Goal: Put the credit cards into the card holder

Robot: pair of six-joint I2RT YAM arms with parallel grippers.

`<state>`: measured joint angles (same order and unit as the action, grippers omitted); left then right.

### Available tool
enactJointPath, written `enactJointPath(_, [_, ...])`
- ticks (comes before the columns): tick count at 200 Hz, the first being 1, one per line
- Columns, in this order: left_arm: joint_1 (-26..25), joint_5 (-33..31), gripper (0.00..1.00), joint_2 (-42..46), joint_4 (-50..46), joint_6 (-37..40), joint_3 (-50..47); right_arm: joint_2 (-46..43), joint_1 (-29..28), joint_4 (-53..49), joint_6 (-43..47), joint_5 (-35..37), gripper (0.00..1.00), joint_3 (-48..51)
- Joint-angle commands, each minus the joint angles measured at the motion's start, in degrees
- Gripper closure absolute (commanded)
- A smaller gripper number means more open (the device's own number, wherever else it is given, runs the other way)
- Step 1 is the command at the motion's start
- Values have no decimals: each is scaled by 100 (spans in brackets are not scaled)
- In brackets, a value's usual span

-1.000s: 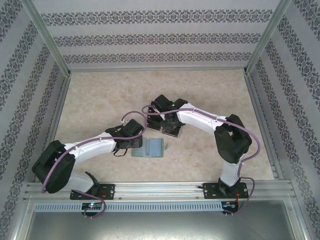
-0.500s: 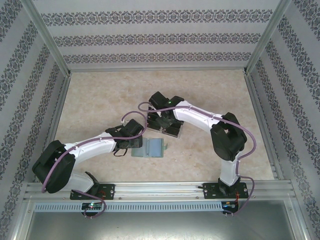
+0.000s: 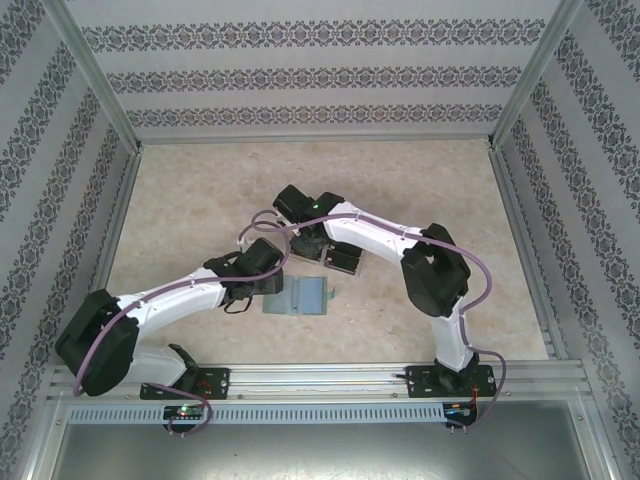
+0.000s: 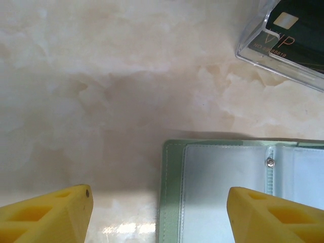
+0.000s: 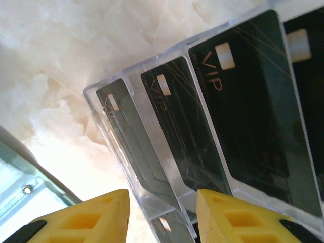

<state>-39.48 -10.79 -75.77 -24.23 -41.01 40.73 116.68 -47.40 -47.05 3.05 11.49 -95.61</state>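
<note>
**Left gripper.** The left gripper [image 4: 159,215] stood with its jaws well apart and nothing clamped between them. It hung over the left edge of the card holder [image 4: 223,192]. One yellow fingertip [image 4: 50,215] was above bare table beside that edge, and the other was above the holder's pale inner face.

**Right gripper.** The right gripper [image 5: 162,217] also stood with its jaws apart and gripped nothing. A corner of the clear tray [image 5: 101,96] lay in the gap between its fingertips. This gripper was just beyond the holder's far edge.

**Card holder.** The holder lay flat on the marbled table [image 4: 101,76] with its grey-green border and a small metal stud showing. In the top view it lay between the two wrists.

**Credit cards.** The credit cards [image 5: 243,101] were black, with a pale chip patch and "VIP" lettering. They stood side by side in the slots of the clear tray. The tray was near the holder's far right corner and did not touch it. No card lay in or on the holder.
</note>
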Motion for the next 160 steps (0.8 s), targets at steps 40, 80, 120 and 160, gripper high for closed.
enactJointPath(40, [176, -238, 28, 539, -332, -163, -247, 580, 0, -346, 309, 124, 60, -660])
enactJointPath(80, [204, -240, 28, 666, -354, -201, -320, 768, 2, -443, 352, 87, 61, -770])
enactJointPath(120, [222, -231, 28, 664, -337, -188, -342, 760, 1, -479, 345, -28, 69, -661])
enactJointPath(160, [230, -205, 27, 643, -309, -196, -329, 670, 2, -453, 341, -45, 81, -561])
